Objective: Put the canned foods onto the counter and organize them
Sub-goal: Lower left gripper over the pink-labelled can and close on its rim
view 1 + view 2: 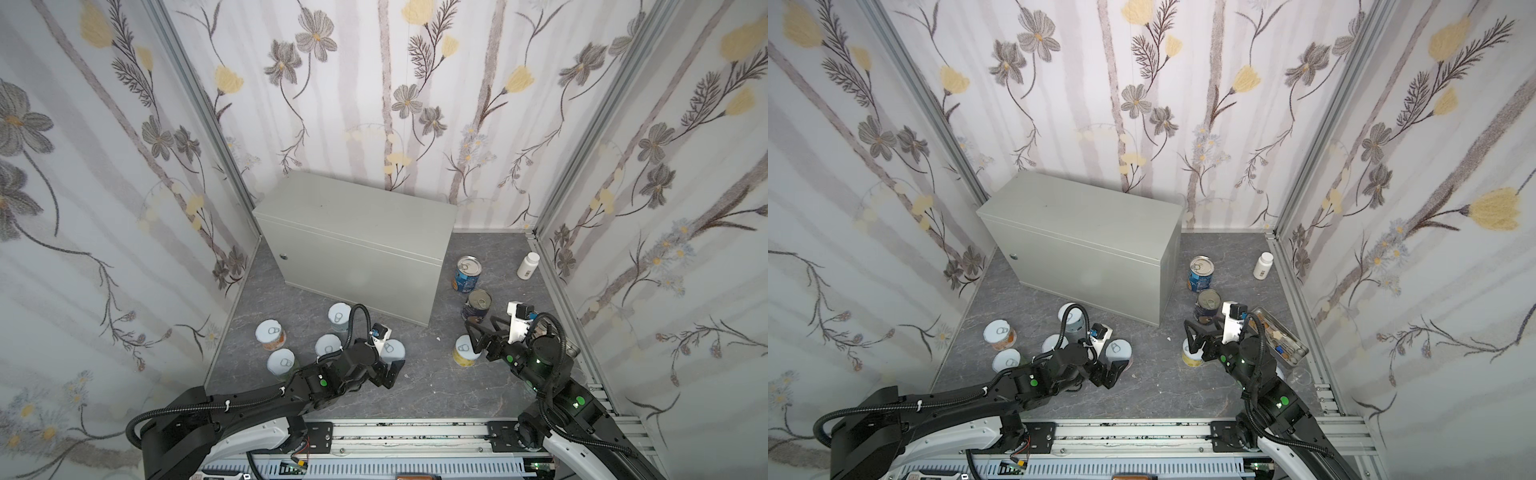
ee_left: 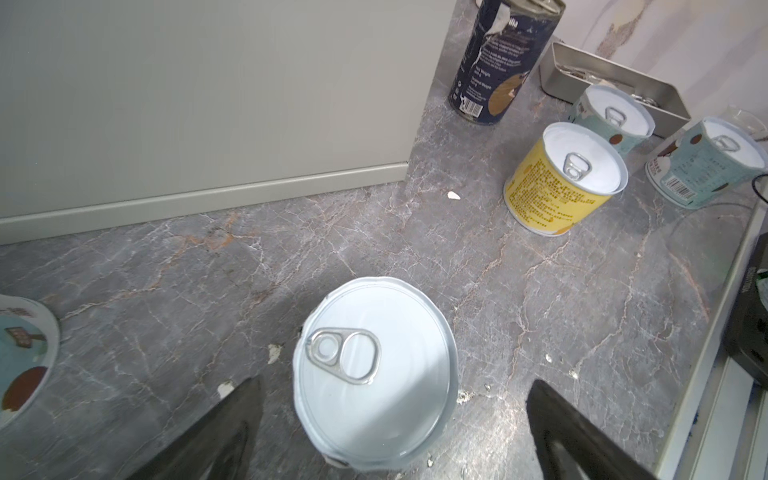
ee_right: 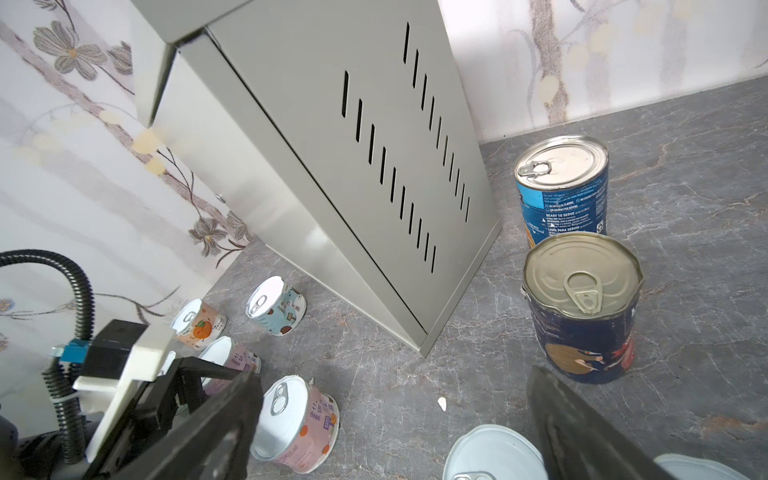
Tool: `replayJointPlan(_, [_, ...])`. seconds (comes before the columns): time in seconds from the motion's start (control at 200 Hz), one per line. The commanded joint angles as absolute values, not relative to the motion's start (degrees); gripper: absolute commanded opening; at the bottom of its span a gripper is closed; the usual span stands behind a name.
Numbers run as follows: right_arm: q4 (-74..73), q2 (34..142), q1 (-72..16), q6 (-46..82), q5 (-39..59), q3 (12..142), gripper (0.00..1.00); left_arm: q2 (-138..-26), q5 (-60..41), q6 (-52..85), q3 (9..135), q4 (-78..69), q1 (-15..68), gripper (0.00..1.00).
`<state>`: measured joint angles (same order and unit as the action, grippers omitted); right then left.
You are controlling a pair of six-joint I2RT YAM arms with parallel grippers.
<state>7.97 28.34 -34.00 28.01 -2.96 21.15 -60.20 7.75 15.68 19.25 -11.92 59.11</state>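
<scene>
— where are the cans (image 1: 270, 333)?
— standing on the floor (image 1: 415, 386), in front of and beside the grey box (image 1: 353, 212).
— grippers?
— left gripper (image 2: 395, 381) spread wide, pink can (image 2: 374, 374) between its fingers (image 2: 208, 440), untouched. right gripper (image 3: 392, 372) gaping, empty, over the yellow can (image 1: 463, 353).

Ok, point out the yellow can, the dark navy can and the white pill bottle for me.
yellow can (image 2: 544, 195): left wrist view, on its yellow label.
dark navy can (image 3: 586, 345): right wrist view, on its label under the rim.
white pill bottle (image 1: 527, 268): in a top view, on its body.
</scene>
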Motion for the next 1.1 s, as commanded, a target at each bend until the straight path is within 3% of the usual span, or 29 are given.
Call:
replayJointPlan(0.0, [8.7, 27.9, -34.0, 28.6, -3.4, 21.6, 1.0, -62.4, 8.5, 16.2, 20.2, -14.1, 59.2, 1.0])
replayJointPlan(0.465, [9.9, 26.9, -34.0, 29.6, -2.5, 22.2, 1.0, -65.5, 12.4, 18.8, 16.1, -22.1, 59.2, 1.0])
replayJointPlan(1.094, [9.5, 26.4, -34.1, 29.7, -1.6, 22.3, 1.0, -79.6, 14.1, 16.3, 16.3, -36.8, 59.2, 1.0])
